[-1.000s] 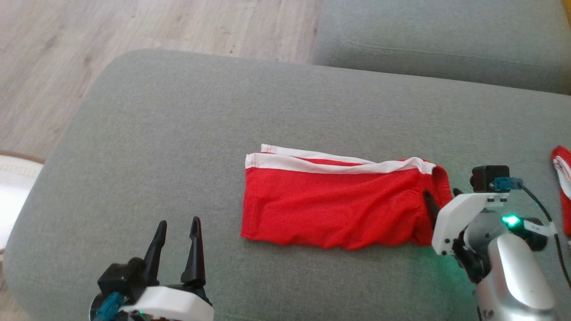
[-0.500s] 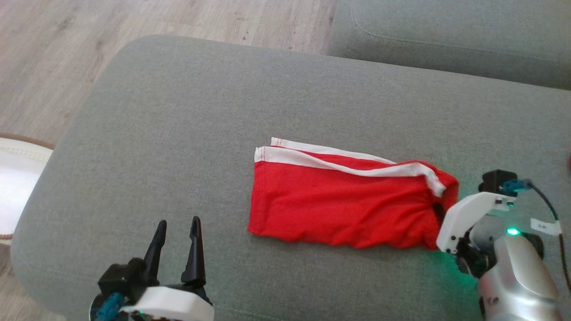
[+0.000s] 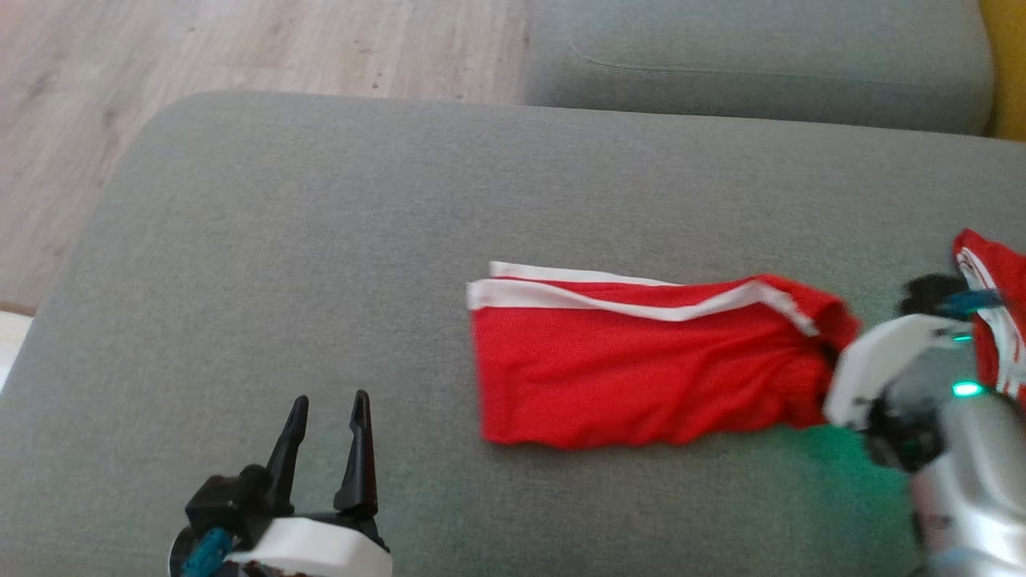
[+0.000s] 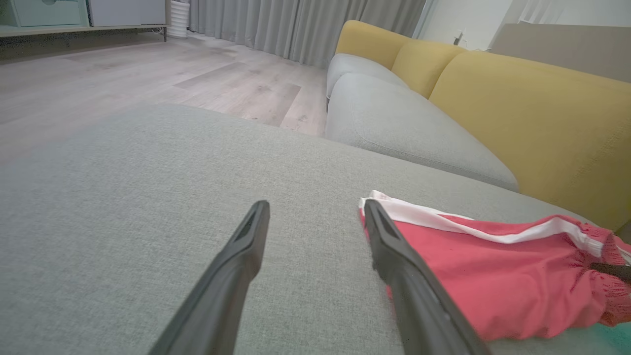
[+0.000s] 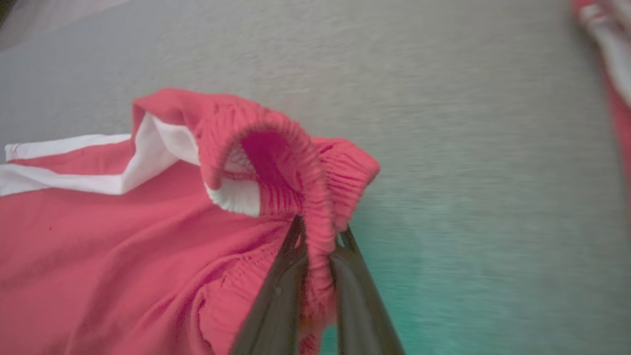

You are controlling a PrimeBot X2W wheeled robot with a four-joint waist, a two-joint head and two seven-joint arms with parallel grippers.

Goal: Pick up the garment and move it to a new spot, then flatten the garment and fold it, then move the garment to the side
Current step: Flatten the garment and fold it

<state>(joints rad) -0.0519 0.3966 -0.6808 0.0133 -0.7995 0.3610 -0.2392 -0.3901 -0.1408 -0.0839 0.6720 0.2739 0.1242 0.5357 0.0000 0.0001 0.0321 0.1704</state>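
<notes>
Since a second ago, the right claw (image 5: 320,231) is going from spread to pressed together, and the garment's right end is bunching up where it lay flatter. The head camera is also shifting, so I am not logging the garment's drift across the frame as travel.

The grey sofa cushion (image 3: 321,240) is taking up most of the head view, with wooden floor (image 3: 240,40) at the upper left. The red garment (image 3: 641,365), white-trimmed, is lying right of centre on the cushion as a folded oblong. Its left end is sitting flat and its right end is gathering toward the right of the frame. A second red item (image 3: 990,320) is showing at the right edge.

Progress, my judgement: relocating, flattening and folding are looking done. I am reading this as the start of the last step, moving the garment aside. Nearly all of the cloth is resting on the cushion, so it is not yet lifted.

In the right wrist view, the right claw is pinching the elastic waistband (image 5: 315,167) at bottom centre, with cloth curling over the fingertips. The left claw (image 3: 329,409) is hovering at the lower left of the head view, fingers spread and carrying nothing, well apart from the garment's left edge.
</notes>
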